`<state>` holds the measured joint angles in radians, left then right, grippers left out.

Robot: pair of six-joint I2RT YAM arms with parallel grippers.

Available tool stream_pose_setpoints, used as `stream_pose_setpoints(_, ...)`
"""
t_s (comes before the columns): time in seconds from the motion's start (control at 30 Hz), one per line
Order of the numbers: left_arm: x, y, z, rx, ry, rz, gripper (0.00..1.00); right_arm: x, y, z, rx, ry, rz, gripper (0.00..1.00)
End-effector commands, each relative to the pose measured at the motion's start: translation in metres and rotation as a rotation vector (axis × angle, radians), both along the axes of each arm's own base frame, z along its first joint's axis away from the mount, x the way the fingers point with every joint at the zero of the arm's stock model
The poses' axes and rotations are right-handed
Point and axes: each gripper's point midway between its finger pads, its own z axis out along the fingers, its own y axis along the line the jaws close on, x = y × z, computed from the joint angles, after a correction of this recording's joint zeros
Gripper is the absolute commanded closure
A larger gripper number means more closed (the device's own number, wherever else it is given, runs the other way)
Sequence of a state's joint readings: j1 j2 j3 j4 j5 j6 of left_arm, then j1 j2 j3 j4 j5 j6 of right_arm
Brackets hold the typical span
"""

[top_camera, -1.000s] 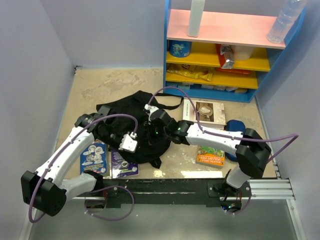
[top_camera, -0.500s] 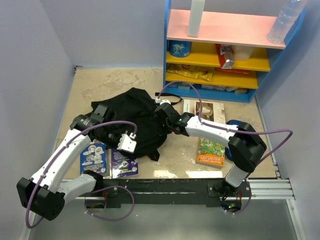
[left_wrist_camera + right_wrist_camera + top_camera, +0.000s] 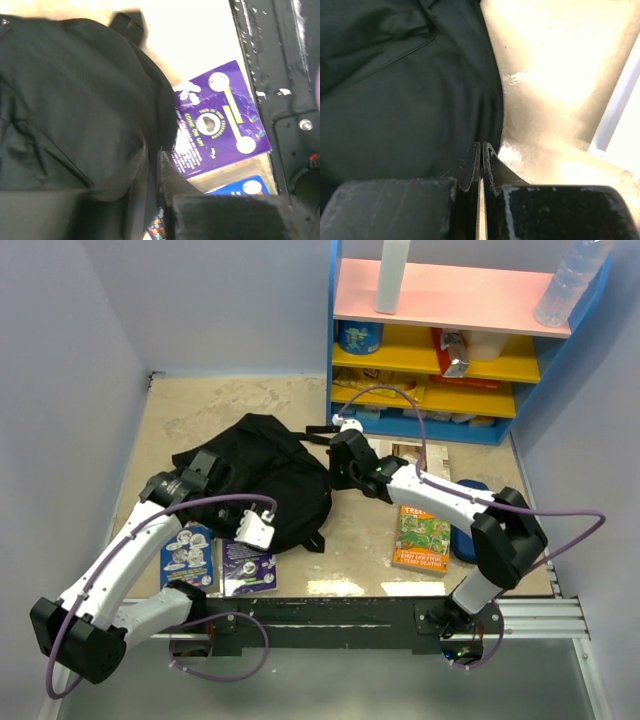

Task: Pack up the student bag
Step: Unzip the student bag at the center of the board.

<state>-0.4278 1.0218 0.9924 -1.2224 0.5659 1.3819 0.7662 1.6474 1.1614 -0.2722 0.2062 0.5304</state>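
The student bag is a soft black backpack slumped on the floor left of centre. My left gripper is at its near edge, beside the purple book. In the left wrist view the left gripper has its jaws a narrow slit apart. The bag's fabric is behind the left finger, and I cannot tell whether any lies in the slit. My right gripper is at the bag's right edge. In the right wrist view it is shut, its tips against the bag's seam, with nothing seen between them.
A blue book lies left of the purple one. A green book, a pale book and a dark-blue pencil case lie under the right arm. The coloured shelf stands at the back right. The black rail runs along the near edge.
The bag has slid up and to the left. My right gripper has moved from over the bag to its right edge. My left jaws have parted slightly.
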Motion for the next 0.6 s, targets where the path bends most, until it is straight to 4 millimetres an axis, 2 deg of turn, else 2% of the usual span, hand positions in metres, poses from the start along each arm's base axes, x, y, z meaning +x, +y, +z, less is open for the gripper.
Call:
stream_pose_setpoints(0.0,0.01,-0.009,0.016,-0.026,0.063,0.076,0.57,-0.009,0.002,0.013,0.081,-0.039,0.0,1.0)
stream_pose_setpoints(0.03,0.01,-0.019,0.026,-0.077,0.076,0.069,0.46,-0.024,0.014,0.01,0.086,-0.028,0.035,1.0)
stream_pose_setpoints(0.07,0.02,-0.029,0.047,-0.13,0.041,0.07,0.27,-0.032,0.02,0.008,0.094,-0.015,0.048,1.0)
stream_pose_setpoints(0.13,0.02,-0.045,0.065,-0.213,0.09,0.07,0.19,-0.051,0.031,0.0,0.102,0.019,0.077,1.0)
stream_pose_setpoints(0.17,0.024,-0.053,0.081,-0.259,0.081,0.065,0.18,-0.059,0.033,-0.004,0.108,0.038,0.092,1.0)
stream_pose_setpoints(0.27,0.028,-0.077,0.093,-0.359,0.171,0.072,0.1,-0.072,0.039,-0.009,0.149,0.07,0.11,1.0)
stream_pose_setpoints(0.4,0.019,-0.109,0.071,-0.359,0.321,0.066,0.11,-0.075,0.037,-0.002,0.166,0.065,0.109,1.0)
stream_pose_setpoints(0.47,0.01,-0.124,0.056,-0.34,0.338,0.026,0.13,-0.074,0.037,0.013,0.187,0.045,0.111,1.0)
stream_pose_setpoints(0.57,0.011,-0.129,0.032,-0.294,0.355,0.039,0.2,-0.075,0.033,0.03,0.204,0.026,0.103,1.0)
